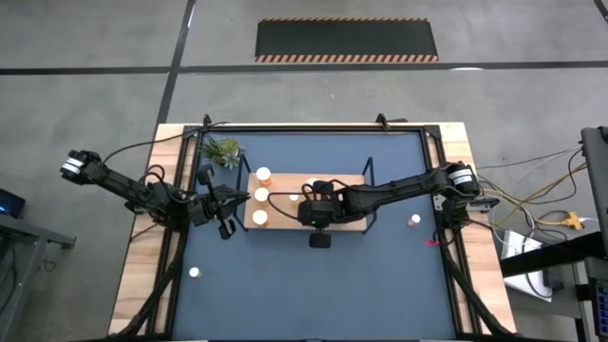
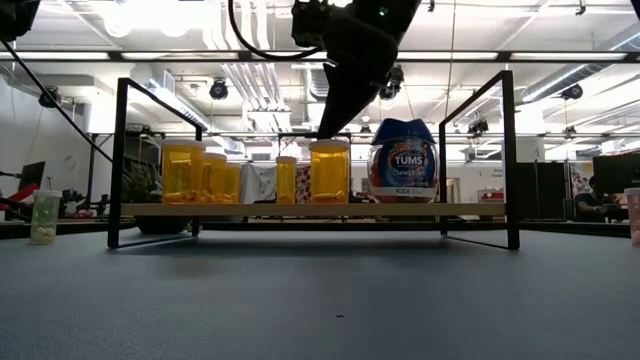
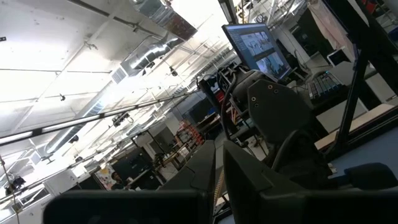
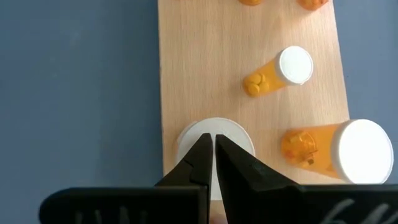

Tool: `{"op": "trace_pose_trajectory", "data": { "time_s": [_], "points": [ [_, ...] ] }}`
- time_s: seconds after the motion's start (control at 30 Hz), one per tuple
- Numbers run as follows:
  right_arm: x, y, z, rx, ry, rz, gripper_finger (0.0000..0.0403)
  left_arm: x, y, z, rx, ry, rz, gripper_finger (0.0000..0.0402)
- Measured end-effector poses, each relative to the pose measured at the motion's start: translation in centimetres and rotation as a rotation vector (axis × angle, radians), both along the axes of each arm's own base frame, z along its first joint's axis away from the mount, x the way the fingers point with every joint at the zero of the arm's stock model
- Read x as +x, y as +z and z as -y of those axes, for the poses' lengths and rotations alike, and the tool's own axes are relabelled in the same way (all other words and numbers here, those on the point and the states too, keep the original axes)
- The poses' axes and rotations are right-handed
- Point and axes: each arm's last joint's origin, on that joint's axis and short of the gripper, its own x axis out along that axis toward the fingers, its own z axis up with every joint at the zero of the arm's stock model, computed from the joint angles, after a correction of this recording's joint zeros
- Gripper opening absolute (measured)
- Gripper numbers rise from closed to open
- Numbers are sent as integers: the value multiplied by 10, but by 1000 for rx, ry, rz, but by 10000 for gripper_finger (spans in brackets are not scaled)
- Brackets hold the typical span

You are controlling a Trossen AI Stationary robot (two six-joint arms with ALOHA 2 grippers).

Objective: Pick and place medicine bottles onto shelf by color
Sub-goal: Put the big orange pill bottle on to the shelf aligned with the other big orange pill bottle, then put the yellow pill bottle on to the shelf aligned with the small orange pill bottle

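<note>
Dark-blue mat (image 2: 320, 300) in foreground; light-wood shelf (image 2: 300, 210) behind, bearing orange medicine bottles (image 2: 183, 172) and one blue bottle (image 2: 403, 163). Right gripper (image 4: 214, 146) directly above a white-capped bottle (image 4: 186, 140) on shelf, fingers together, holding nothing. Left gripper (image 1: 228, 228) beside shelf's short end, closed, empty.

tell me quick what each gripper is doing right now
Left gripper: shut, holding nothing, beside the light-wood shelf.
Right gripper: shut, empty, directly above a white-capped bottle on the shelf.
</note>
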Motion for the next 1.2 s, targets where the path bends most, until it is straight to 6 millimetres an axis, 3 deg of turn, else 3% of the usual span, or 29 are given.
{"op": "trace_pose_trajectory", "data": {
  "time_s": [0.8,1.03,1.2],
  "points": [
    [0,5,1,-49,-16,-7,13,0,0,0,0,0,0,15],
    [-2,22,-5,-52,5,37,13,0,0,0,0,0,0,15],
    [-16,44,-26,-117,11,106,13,0,0,0,-1,0,-1,15]
  ]
}}
